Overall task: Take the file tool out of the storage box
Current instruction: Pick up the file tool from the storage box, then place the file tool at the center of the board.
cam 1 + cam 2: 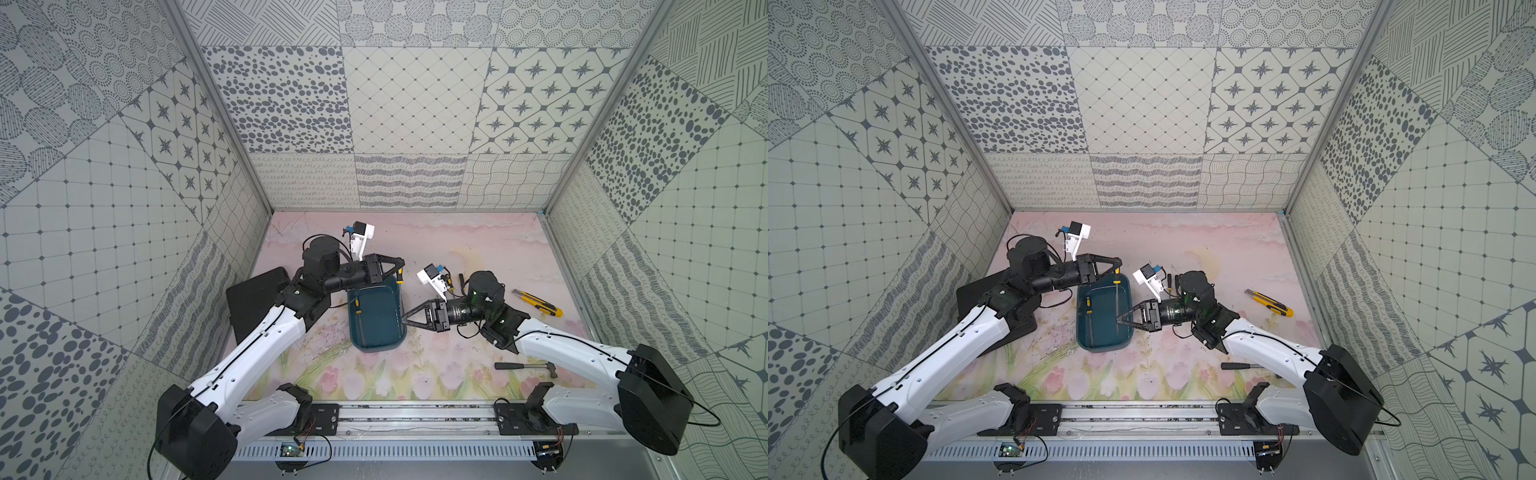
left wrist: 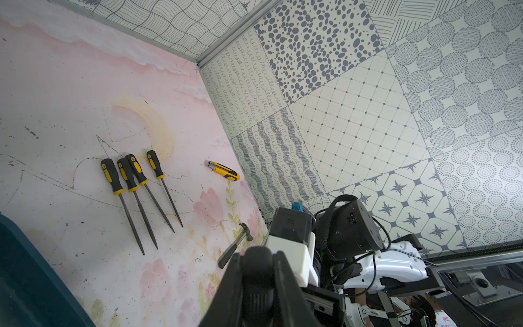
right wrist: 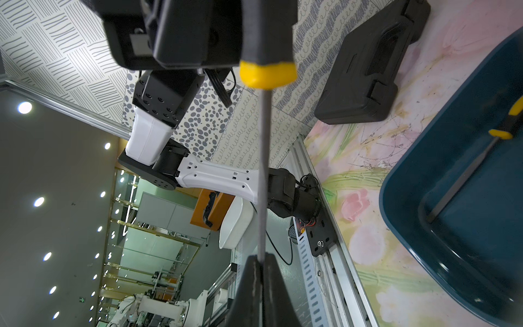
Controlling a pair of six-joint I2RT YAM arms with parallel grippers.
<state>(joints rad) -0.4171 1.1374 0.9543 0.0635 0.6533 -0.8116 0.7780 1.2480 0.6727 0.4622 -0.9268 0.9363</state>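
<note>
The black case (image 1: 253, 299) at the far left is half covered by the left arm in both top views; the right wrist view shows it whole. Four spare files (image 2: 141, 198) lie on the mat (image 1: 415, 249), clear in the left wrist view. From above the right arm hides all but parts of two handles. The hammer (image 1: 525, 366) is partly cut off by that arm in a top view. The thin shaft of the held file (image 3: 263, 170) is hard to make out from above.

The left arm reaches forward and bends inward, its left gripper (image 1: 400, 274) lying level over the far end of the teal tray (image 1: 376, 347). It is clamped on the file's black handle, just behind the yellow collar. The right arm comes in from the other side, with the right gripper (image 1: 404, 322) pointing at the tray's right rim. Its fingers (image 3: 271, 283) are pinched tight on the shaft near the tip. The file thus spans both grippers, above the tray's right side.

A loose file (image 1: 358, 320) lies inside the tray along its left wall. The right wrist view shows its tip against the near end wall. To the right, a yellow box cutter (image 1: 538, 303) lies well apart from the tray.
</note>
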